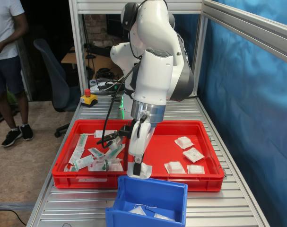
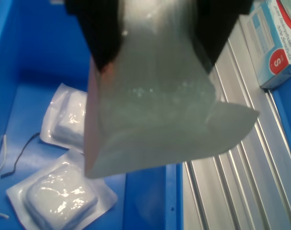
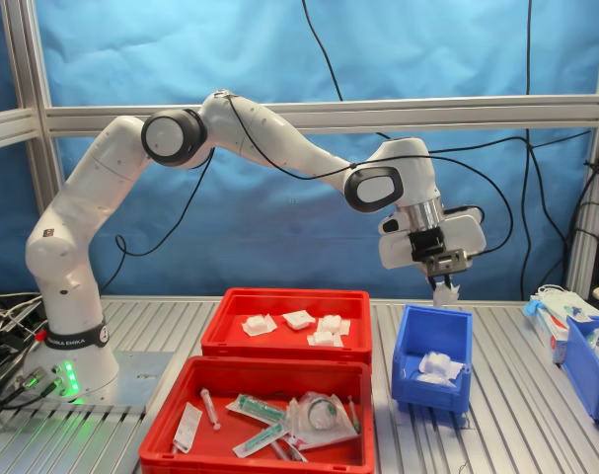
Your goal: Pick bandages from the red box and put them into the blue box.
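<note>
Blue box (image 3: pixel 432 348): smooth moulded plastic, showing a soft sheen. Red box (image 3: pixel 286 341): the same glossy plastic. Bandages (image 2: pixel 61 197): puffy white pads, lying in clear, crinkly, glinting film. Surface (image 3: pixel 516 415): ribbed bare aluminium, looking shiny beside the blue box.

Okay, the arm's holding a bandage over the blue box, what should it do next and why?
Probably open the gripper and let go, perhaps after easing down a little. The bandage hangs pinched in the closed jaws right above the blue box, near its back wall, and the wrist view shows two bandages already lying inside below it, so a release should drop it in with them.
</note>
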You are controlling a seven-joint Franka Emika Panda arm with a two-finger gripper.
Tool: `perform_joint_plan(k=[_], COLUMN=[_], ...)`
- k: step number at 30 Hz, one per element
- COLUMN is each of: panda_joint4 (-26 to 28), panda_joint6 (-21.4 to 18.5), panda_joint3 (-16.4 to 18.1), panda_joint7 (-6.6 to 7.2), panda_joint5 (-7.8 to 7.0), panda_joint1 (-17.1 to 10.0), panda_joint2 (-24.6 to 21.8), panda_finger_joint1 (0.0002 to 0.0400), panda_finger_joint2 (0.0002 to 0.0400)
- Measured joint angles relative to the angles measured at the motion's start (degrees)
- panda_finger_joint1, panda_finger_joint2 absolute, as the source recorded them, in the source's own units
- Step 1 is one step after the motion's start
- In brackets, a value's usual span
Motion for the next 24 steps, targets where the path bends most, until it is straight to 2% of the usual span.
perform_joint_plan(k=[24], panda_joint4=[0.6], panda_joint6=[0.3], panda_joint3=[-0.2], panda_joint7=[0.0], panda_joint5=[0.03], panda_joint1=[0.0], panda_joint2=[0.0], panda_finger_joint1=[0.0088], panda_finger_joint2=[0.0088])
